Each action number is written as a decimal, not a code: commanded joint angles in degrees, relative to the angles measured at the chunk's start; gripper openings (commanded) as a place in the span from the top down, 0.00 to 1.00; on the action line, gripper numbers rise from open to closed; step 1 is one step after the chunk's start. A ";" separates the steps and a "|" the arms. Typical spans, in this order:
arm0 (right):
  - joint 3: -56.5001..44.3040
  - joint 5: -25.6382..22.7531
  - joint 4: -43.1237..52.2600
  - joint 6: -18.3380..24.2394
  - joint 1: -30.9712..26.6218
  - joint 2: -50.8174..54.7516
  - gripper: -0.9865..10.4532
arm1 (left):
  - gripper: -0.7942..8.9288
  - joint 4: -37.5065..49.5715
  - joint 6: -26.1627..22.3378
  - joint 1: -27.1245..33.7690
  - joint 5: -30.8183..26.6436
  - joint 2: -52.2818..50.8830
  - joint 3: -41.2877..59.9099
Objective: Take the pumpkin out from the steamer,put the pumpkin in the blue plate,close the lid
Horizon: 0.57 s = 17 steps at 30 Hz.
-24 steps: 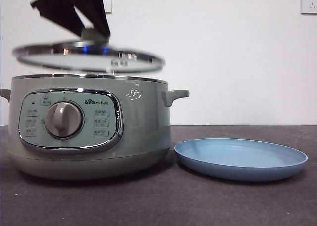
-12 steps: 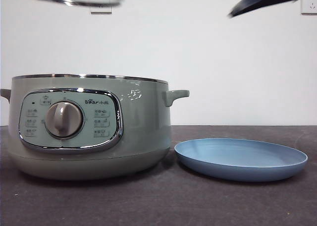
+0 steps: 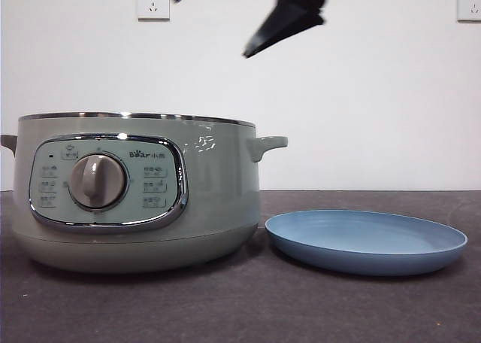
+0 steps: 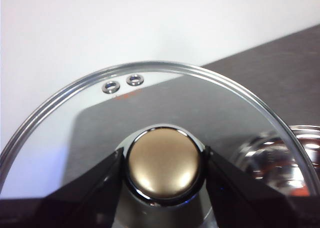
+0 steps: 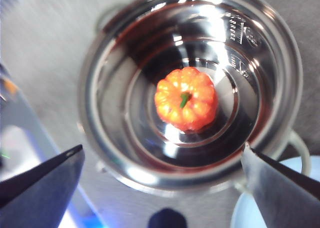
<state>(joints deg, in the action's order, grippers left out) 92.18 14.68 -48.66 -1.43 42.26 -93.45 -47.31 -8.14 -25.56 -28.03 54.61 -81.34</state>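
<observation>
The sage-green steamer [image 3: 135, 192] stands open at the left of the table. In the right wrist view the orange pumpkin [image 5: 186, 99] with its green stem sits in the middle of the steamer's shiny steel bowl [image 5: 150, 153]. My right gripper [image 5: 162, 149] hangs above it, open wide and empty. In the front view it is the dark shape [image 3: 284, 18] high above the pot's right side. My left gripper [image 4: 165, 170] is shut on the knob [image 4: 165, 165] of the glass lid [image 4: 165, 103], held up out of the front view. The blue plate [image 3: 366, 240] lies empty to the right of the steamer.
The steamer's side handle [image 3: 269, 144] reaches towards the plate. The plate's edge [image 5: 242, 213] shows next to the pot in the right wrist view. A white wall with sockets [image 3: 153, 3] stands behind the dark table [image 3: 248, 305].
The lid has risen from just above the pot out of the top of the front view. The right gripper has come in from the top right corner to above the pot.
</observation>
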 commanded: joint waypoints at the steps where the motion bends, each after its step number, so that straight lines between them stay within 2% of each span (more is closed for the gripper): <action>1: 8.63 -3.23 -5.33 3.15 2.23 -6.88 0.41 | 0.93 1.95 -1.62 0.02 -2.73 -1.27 -0.87; 4: 16.72 -7.50 -10.05 4.87 4.24 -13.64 0.41 | 0.93 1.31 -1.62 0.02 -3.54 -1.90 -0.87; 8: 21.81 -12.26 -9.75 6.75 6.27 -19.58 0.41 | 0.93 0.70 -1.62 0.02 -3.52 -1.95 -0.87; 11: 22.10 -13.75 -7.82 7.56 7.04 -22.40 0.41 | 0.93 0.26 -1.62 0.02 -3.52 -1.92 -0.87; 17: 22.10 -13.68 -5.60 8.37 6.82 -27.91 0.41 | 0.93 -0.04 -1.62 0.02 -3.52 -1.92 -0.87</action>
<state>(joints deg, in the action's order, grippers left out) 114.32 1.26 -54.54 6.09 49.12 -120.05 -49.52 -8.99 -25.56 -30.89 53.39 -81.34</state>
